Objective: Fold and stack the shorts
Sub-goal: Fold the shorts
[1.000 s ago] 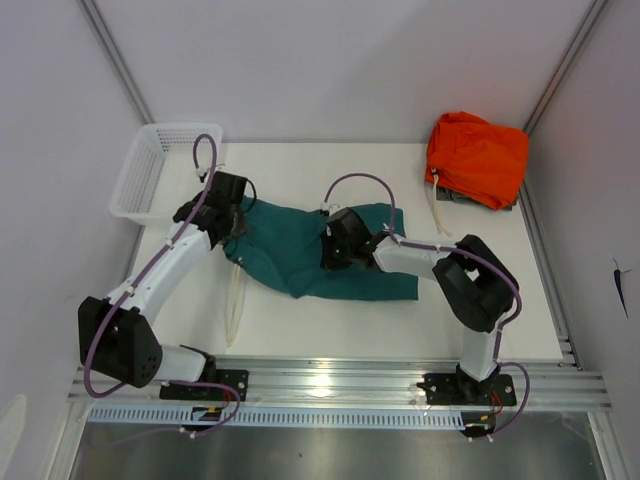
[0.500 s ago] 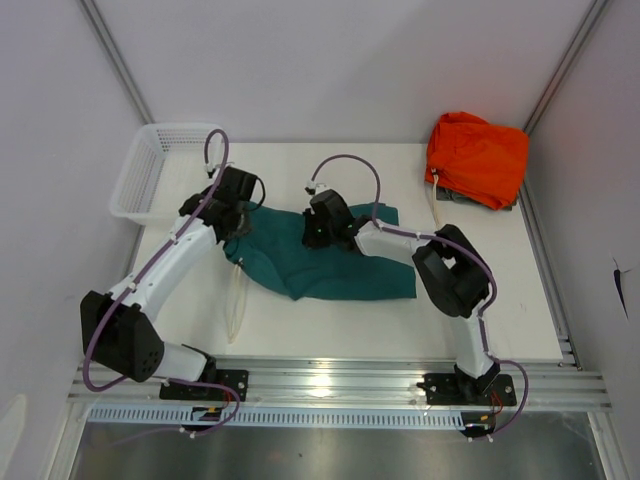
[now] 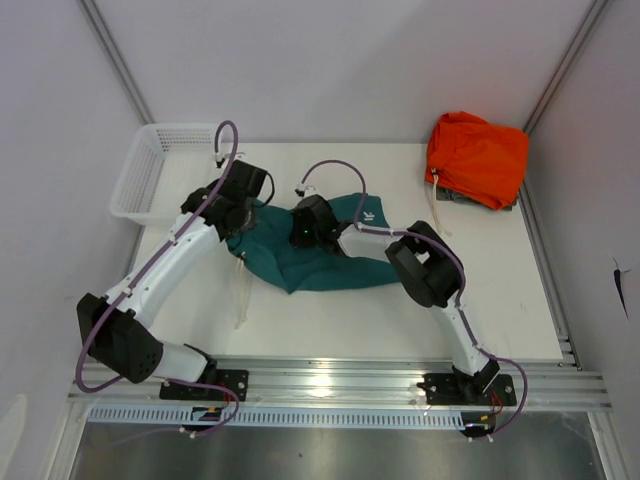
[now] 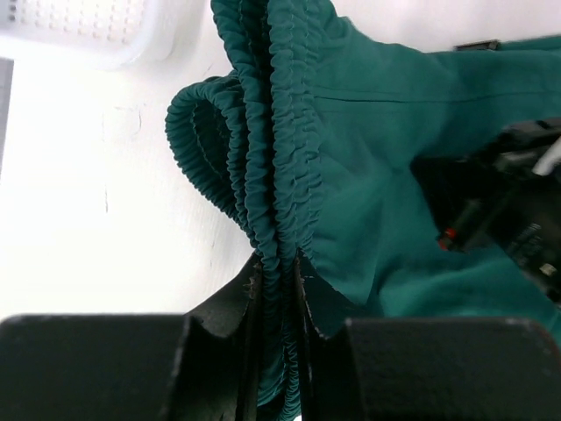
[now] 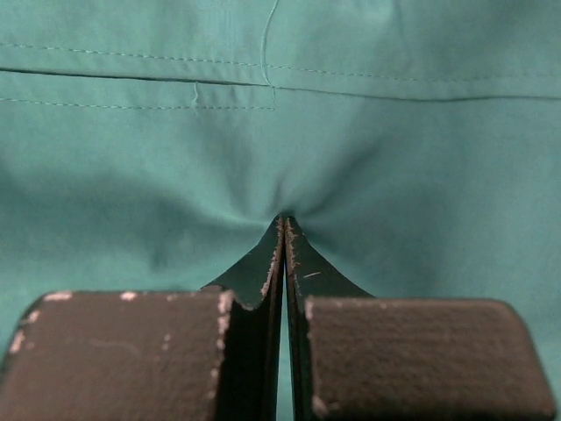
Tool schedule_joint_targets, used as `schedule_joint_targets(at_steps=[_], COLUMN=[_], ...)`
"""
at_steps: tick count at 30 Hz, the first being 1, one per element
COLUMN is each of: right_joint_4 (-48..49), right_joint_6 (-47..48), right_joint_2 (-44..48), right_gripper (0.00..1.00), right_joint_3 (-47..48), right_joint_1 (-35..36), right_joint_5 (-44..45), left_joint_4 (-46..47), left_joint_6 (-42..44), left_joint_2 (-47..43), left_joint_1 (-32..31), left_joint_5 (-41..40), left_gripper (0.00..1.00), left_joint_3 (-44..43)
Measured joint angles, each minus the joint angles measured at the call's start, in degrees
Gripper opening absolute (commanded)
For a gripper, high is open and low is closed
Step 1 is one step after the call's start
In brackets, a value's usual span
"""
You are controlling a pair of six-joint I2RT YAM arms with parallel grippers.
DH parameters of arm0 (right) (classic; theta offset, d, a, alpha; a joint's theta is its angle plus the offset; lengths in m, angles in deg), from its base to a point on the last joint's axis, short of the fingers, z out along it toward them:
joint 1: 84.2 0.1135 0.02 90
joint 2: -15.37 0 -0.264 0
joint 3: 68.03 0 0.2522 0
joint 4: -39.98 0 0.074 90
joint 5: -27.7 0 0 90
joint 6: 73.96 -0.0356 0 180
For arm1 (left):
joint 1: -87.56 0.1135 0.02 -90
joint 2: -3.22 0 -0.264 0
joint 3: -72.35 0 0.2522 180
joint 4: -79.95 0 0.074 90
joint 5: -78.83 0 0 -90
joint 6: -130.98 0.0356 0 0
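The teal shorts (image 3: 335,272) lie bunched on the white table (image 3: 330,325), their cream drawstring (image 3: 240,292) trailing off the left side. My left gripper (image 3: 242,220) is at their left end, shut on the gathered elastic waistband (image 4: 279,175), which stands in folds between the fingers (image 4: 230,303). My right gripper (image 3: 301,236) is close beside it over the middle of the shorts. Its jaws are shut, pinching a small pucker of the teal fabric (image 5: 263,132) at the tips (image 5: 282,226). The right gripper's black body (image 4: 504,206) also shows in the left wrist view.
A folded bright orange garment (image 3: 477,157) sits at the table's back right corner. A white mesh basket (image 3: 160,172) stands at the back left, just behind my left arm. The metal rail (image 3: 330,382) with both arm bases runs along the near edge.
My right gripper has travelled left across the shorts towards the left gripper, pulling the right side of the fabric over with it. My left gripper has risen slightly, still holding the waistband.
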Motion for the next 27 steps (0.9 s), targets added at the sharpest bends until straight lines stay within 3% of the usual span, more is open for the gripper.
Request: schedule_joint_targets(at_steps=[9,15,24,27], right_joint_4=[-0.37,-2.60,-6.88,-7.19], right_joint_6=[-2.60,-2.89,-1.14,-0.35], right_joint_2=[-6.78,-6.69,0.57,4.61], right_gripper=[0.00,0.00,0.00,0.05], right_joint_3=[10.23,11.10,7.72,7.32], right_joint_1=[4.00,4.26,0.90,-0.55], right_joint_5=[0.59,0.02,-0.42,-1.22], left_joint_4=[-1.81,-3.15,-4.61,-4.90], left_joint_6=[3.37,4.55,5.27,5.62], left_joint_2=[-0.13,-0.17,-0.17,-0.15], left_joint_1=[-0.98,-1.22,-1.33,-1.33], left_joint_5=[-1.18,-1.79,-2.32,-2.80], left_gripper=[0.19,0.19,0.19,0.19], left_joint_3=[-1.60,-3.56,-5.44,-5.46])
